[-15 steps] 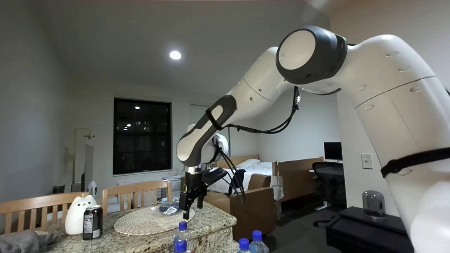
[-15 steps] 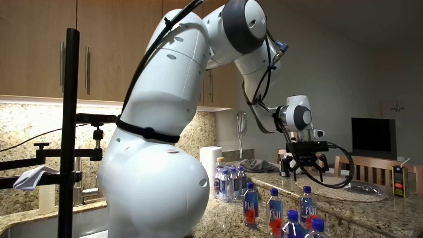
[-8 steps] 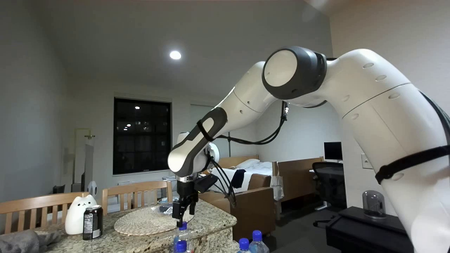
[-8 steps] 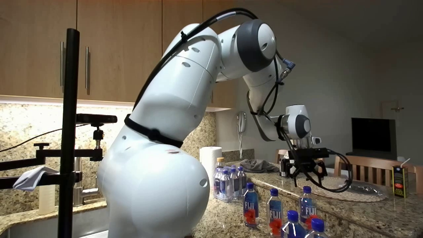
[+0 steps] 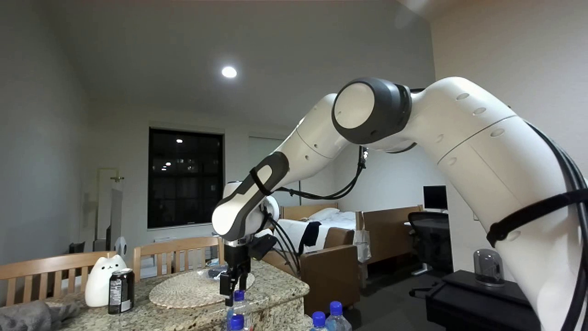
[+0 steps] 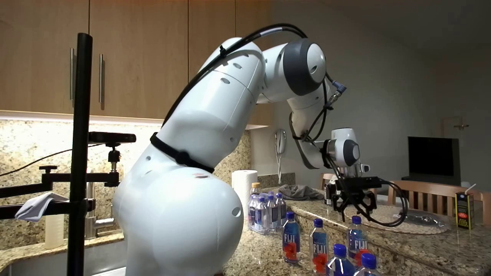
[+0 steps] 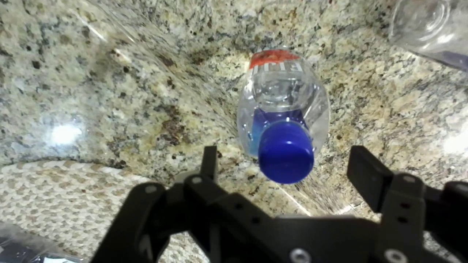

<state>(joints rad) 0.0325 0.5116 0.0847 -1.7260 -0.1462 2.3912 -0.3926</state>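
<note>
Fingers (image 7: 369,179) spread wide, the gripper (image 7: 284,162) hangs at the bottle (image 7: 281,95), seemingly astride its blue cap (image 7: 286,155), beside the raised counter's edge (image 7: 170,86).

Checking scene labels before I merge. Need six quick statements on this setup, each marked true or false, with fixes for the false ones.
1. The pincer stands open. True.
2. The woven mat is square. False: the woven mat is round.
3. In the wrist view, the bottle nearest the pincer has a blue cap. True.
4. The pincer is clamped on that bottle. False: the wrist view shows a gap on each side of the blue cap.
5. A black can stands next to a white cat-shaped figure. True.
6. The drink carton has no straw. False: a straw sticks out of the top of the drink carton.
</note>
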